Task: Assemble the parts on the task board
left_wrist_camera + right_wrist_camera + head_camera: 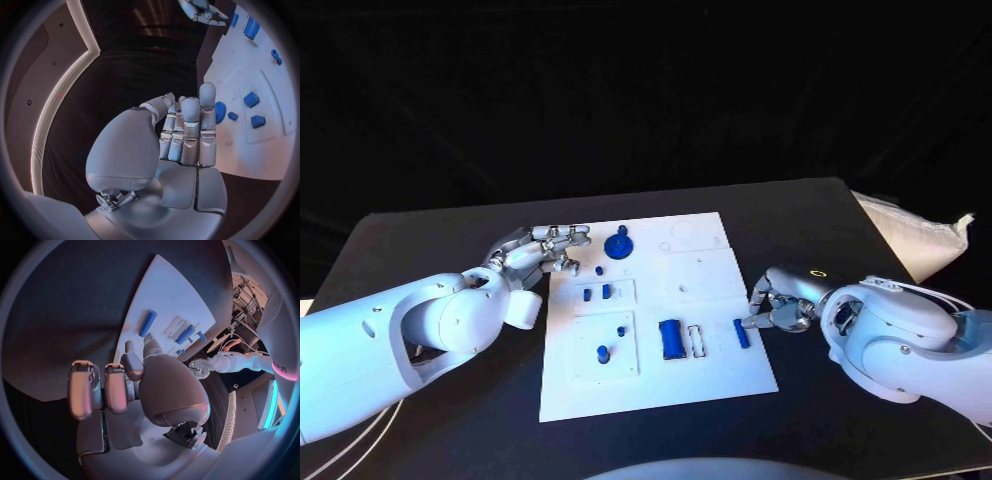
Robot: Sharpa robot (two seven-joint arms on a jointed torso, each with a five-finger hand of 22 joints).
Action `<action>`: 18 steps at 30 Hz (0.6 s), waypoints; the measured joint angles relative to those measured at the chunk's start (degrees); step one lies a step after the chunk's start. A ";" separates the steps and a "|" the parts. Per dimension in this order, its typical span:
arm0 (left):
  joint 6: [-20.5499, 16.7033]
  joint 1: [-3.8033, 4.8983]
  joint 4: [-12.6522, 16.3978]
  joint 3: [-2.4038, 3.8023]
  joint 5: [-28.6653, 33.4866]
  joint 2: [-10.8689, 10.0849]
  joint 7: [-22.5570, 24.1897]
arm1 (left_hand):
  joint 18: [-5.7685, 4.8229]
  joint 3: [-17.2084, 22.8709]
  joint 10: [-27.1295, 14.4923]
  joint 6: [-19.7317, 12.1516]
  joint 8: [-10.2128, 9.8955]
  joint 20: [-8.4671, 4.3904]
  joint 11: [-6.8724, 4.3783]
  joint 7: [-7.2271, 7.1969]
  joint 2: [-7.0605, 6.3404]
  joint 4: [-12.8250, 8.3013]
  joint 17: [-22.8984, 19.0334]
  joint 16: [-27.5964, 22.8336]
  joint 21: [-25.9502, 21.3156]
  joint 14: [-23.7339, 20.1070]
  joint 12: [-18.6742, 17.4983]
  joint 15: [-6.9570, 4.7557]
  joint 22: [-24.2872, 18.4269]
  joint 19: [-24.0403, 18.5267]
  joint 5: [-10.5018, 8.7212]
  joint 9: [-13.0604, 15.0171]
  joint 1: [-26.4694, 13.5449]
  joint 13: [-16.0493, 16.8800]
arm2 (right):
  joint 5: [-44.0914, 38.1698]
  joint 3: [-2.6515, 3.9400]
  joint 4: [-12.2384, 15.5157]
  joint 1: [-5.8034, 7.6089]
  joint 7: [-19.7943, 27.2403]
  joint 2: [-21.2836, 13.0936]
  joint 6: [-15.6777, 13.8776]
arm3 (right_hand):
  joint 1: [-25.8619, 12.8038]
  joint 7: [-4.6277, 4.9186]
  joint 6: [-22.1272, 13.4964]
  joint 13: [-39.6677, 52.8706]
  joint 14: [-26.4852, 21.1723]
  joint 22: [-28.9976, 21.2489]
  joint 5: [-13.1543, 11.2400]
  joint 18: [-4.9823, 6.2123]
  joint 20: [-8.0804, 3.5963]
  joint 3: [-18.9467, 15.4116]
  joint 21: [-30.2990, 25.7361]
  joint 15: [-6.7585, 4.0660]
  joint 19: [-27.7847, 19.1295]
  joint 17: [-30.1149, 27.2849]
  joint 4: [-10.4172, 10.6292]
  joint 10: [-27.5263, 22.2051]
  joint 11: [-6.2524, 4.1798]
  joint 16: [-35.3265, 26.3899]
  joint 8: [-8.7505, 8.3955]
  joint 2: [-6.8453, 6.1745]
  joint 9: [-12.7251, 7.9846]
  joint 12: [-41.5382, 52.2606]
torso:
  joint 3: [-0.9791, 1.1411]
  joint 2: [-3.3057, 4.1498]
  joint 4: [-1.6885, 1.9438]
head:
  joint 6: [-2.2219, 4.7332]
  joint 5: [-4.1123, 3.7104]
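Carefully now, operator:
Right robot hand [782, 303]: it is hovering at the task board's [711, 385] right edge, fingers curled, holding nothing, just beside the blue pin [741, 333].
Left robot hand [542, 249]: it is waiting at the upper left corner, fingers straight and together, empty.
Risk: you are reaching for a slim pin lying flat; fingertips could be nudging it off the board or rolling it toward the blue block [671, 339].
Cause: a shallow, off-centre pinch.
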 measured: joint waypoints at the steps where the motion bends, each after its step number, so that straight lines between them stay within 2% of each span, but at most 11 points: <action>1: 0.00 0.00 0.00 0.00 0.00 0.00 0.00 | 0.00 0.00 0.00 0.00 0.00 0.00 0.00 0.00 0.00 0.00 0.00 0.00 0.00 0.00 0.00 0.00 0.00 0.00 0.00 0.00 0.00 0.00 | -0.21 -0.01 -0.19 -0.10 -0.02 0.19 0.24 | 0.00 0.00 0.00 -0.18 0.00 0.00 0.00 0.00 0.07 0.00 0.00 0.00 -0.07 0.00 0.00 0.00 0.00 0.00 0.00 0.00 0.00 -0.01 | 0.00 0.00 0.02 | 0.01 -0.01; 13: 0.00 0.00 -0.14 0.00 -0.04 0.00 0.01 | 0.00 0.00 0.00 0.00 0.00 0.00 0.00 0.00 0.00 0.00 0.01 0.00 0.00 0.00 0.00 0.00 0.00 0.00 0.00 0.00 0.00 0.00 | -1.67 -0.05 -1.14 -1.12 -0.16 2.23 2.26 | -0.25 0.20 0.20 -0.20 0.00 -0.01 0.00 0.00 0.07 -0.32 0.00 0.00 -0.07 -0.01 0.32 0.00 0.00 -0.01 -0.33 -0.24 -0.05 -0.04 | 0.05 0.04 -0.01 | 0.01 0.22; 18: 0.00 0.00 -0.18 0.00 -0.05 0.01 0.01 | 0.00 0.00 0.00 0.00 0.00 0.00 0.00 0.00 0.00 0.00 0.01 0.00 0.00 0.00 0.00 0.00 0.00 0.00 0.00 0.00 0.00 0.00 | -2.12 -0.01 -1.11 -1.18 -0.16 2.50 2.79 | -0.25 -0.05 1.06 -0.11 0.00 -0.01 0.00 0.00 0.07 -0.32 0.00 0.00 -0.07 -0.01 0.32 0.00 0.01 -0.01 -0.32 -0.24 -0.02 -0.05 | 0.04 0.05 -0.01 | -0.08 0.22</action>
